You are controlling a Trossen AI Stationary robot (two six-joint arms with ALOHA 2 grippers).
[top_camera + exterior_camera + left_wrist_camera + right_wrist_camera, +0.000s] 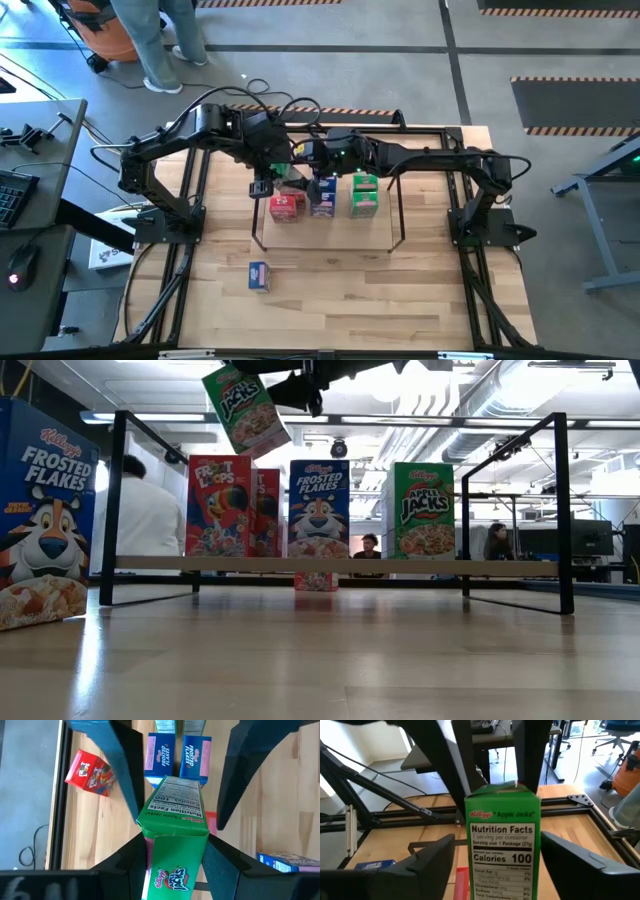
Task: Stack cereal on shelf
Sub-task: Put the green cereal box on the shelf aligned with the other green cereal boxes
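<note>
Green Apple Jacks box (174, 827) — light, crushable card, best pinched across its narrow sides — hangs above the shelf (330, 566), clamped in the left gripper (175, 845), right gripper (492, 865) spread around it.

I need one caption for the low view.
Green Apple Jacks box held tilted above the black wire shelf.

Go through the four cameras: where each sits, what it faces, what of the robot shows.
High: overhead, straight down; both arms above the shelf.
Low: tabletop height, facing the shelf; one gripper overhead.
Left wrist: past the left gripper, shut on the Apple Jacks box.
Right wrist: past the open right gripper flanking that box.
Shared: both wrists see that box.
</note>
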